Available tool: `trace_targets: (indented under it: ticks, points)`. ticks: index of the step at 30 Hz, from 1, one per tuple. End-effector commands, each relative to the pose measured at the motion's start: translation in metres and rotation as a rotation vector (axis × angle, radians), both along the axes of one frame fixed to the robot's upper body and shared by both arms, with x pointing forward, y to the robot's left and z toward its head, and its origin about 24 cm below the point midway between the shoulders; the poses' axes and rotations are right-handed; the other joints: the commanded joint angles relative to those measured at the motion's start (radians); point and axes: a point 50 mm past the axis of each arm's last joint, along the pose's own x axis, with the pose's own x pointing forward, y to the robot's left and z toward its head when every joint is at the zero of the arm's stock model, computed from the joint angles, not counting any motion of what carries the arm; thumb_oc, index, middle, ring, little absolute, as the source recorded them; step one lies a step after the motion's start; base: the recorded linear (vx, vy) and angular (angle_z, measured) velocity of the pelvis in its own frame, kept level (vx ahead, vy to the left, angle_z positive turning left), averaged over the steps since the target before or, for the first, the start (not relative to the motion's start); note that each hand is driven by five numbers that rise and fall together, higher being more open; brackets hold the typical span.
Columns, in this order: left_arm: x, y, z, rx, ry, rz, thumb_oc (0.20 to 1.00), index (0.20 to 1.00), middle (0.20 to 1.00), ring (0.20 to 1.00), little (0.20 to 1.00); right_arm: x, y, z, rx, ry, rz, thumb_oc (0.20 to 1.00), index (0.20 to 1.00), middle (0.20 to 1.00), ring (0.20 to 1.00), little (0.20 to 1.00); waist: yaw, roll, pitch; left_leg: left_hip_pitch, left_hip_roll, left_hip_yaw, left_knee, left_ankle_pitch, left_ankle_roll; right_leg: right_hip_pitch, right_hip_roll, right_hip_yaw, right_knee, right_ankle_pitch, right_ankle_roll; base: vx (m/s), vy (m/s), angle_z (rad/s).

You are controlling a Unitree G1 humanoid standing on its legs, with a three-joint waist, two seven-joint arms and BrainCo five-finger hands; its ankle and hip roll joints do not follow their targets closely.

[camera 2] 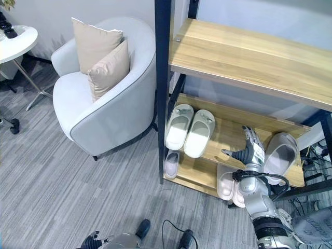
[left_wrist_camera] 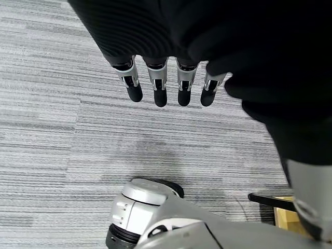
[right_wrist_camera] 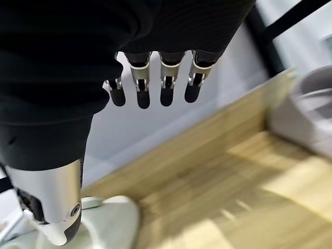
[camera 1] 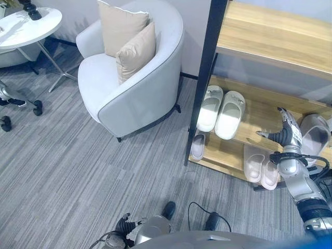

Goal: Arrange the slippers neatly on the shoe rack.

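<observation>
The right hand [camera 2: 252, 148] is raised over the middle shelf of the shoe rack [camera 2: 244, 57], fingers [right_wrist_camera: 140, 83] straight and spread, thumb apart, holding nothing. Just beside it, toward the rack's right end, a grey slipper [camera 2: 280, 155] rests on the same shelf, flat with its sole down. At the left end of that shelf a pair of pale white slippers [camera 1: 220, 111] lies side by side, toes toward the back, touching each other. On the bottom shelf, a single pale lilac slipper [camera 1: 198, 146] lies near the black upright, and a pair of pinkish-beige slippers [camera 1: 261, 167] lies below the right hand, partly overhanging the front edge. The rack has light wooden boards on a black metal frame. The left hand [left_wrist_camera: 166, 85] hangs low over the carpet [camera 1: 78, 176], fingers straight and empty. The carpet is grey with a striped weave. Left of the rack stands a light grey armchair [camera 1: 135, 88] carrying two beige cushions [camera 1: 129, 41]; farther left is a round white desk [camera 1: 28, 28].
</observation>
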Motion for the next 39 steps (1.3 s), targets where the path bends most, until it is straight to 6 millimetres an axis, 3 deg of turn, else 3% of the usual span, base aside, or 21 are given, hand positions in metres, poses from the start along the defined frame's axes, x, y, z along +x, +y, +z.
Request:
trace_targets:
  ticks: [1, 9, 18, 24, 31, 39]
  points:
    - [-0.02, -0.025, -0.01, -0.072, 0.104, -0.039, 1.0, 1.0, 1.0, 1.0, 1.0, -0.002, -0.028, 0.032, -0.132, -0.079, -0.052, 1.0, 1.0, 1.0, 1.0, 1.0, 0.013, 0.021, -0.01, 0.004, 0.016, 0.011, -0.104, 0.006, -0.009, 0.109, 0.003, -0.04, 0.01, -0.094, 0.057, -0.01, -0.038, -0.13]
    - [-0.024, -0.025, -0.01, -0.069, 0.116, -0.055, 1.0, 1.0, 1.0, 1.0, 1.0, -0.003, -0.064, 0.033, -0.154, -0.026, -0.191, 1.0, 1.0, 1.0, 1.0, 1.0, 0.007, 0.034, -0.01, 0.008, 0.023, 0.025, -0.104, 0.007, -0.011, 0.104, 0.007, -0.024, 0.009, -0.091, 0.055, 0.0, -0.027, -0.05]
    - [-0.034, -0.022, -0.011, -0.064, 0.153, -0.06, 1.0, 1.0, 1.0, 1.0, 1.0, 0.002, -0.1, 0.034, -0.055, 0.027, -0.348, 1.0, 1.0, 1.0, 1.0, 1.0, 0.007, 0.047, -0.002, -0.001, 0.022, 0.032, -0.104, 0.014, -0.013, 0.092, 0.01, -0.016, 0.009, -0.089, 0.055, 0.0, -0.009, -0.05]
    - [-0.038, -0.022, -0.011, -0.068, 0.164, -0.048, 1.0, 1.0, 1.0, 1.0, 1.0, 0.001, -0.11, 0.027, 0.004, 0.068, -0.408, 1.0, 1.0, 1.0, 1.0, 1.0, 0.01, 0.053, 0.007, -0.015, 0.023, 0.039, -0.104, 0.019, -0.015, 0.076, 0.01, -0.015, 0.009, -0.086, 0.056, 0.01, -0.005, 0.0]
    - [-0.033, -0.023, -0.011, -0.072, 0.145, -0.033, 1.0, 1.0, 1.0, 1.0, 1.0, -0.003, -0.122, 0.032, 0.027, 0.063, -0.465, 1.0, 1.0, 1.0, 1.0, 1.0, 0.004, 0.056, 0.014, -0.024, 0.022, 0.042, -0.104, 0.021, -0.018, 0.066, 0.011, -0.013, 0.009, -0.086, 0.056, 0.0, -0.004, 0.0]
    - [-0.036, -0.025, -0.012, -0.08, 0.152, -0.009, 1.0, 1.0, 1.0, 1.0, 1.0, 0.012, -0.112, 0.044, 0.077, -0.025, -0.432, 1.0, 1.0, 1.0, 1.0, 1.0, -0.007, 0.062, 0.031, -0.043, 0.022, 0.058, -0.104, 0.024, -0.016, 0.039, 0.006, 0.007, 0.009, -0.078, 0.059, 0.0, 0.003, -0.04]
